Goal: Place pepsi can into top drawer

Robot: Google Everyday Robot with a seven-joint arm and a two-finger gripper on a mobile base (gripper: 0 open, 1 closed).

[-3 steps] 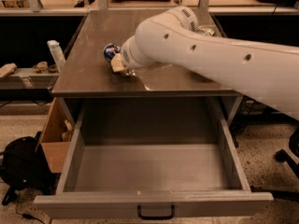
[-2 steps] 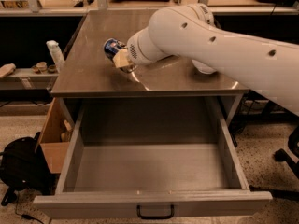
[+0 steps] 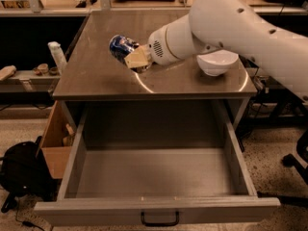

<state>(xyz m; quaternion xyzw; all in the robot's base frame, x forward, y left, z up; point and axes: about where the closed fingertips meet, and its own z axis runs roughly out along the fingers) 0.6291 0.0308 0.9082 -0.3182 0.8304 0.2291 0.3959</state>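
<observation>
The pepsi can (image 3: pixel 120 46), dark blue with red and white marks, is tilted on its side over the left-middle of the metal counter (image 3: pixel 96 81). My gripper (image 3: pixel 137 59) is at the can's right end, shut on it, with tan fingertips (image 3: pixel 138 57) against it. The white arm reaches in from the upper right. The top drawer (image 3: pixel 159 207) stands fully open below the counter's front edge. Its inside is plain grey with nothing in it, and a small black handle (image 3: pixel 160 219) sits on the front panel.
A white bowl (image 3: pixel 217 61) sits on the counter's right side, partly behind the arm. A cardboard box (image 3: pixel 54 148) and a black backpack (image 3: pixel 19 173) are on the floor at left. A white bottle (image 3: pixel 57 56) stands on the left shelf. A chair base (image 3: pixel 294 159) is at right.
The arm has swung up and to the right, uncovering the white bowl. The can has shifted slightly right and up with the gripper. The drawer has not moved.
</observation>
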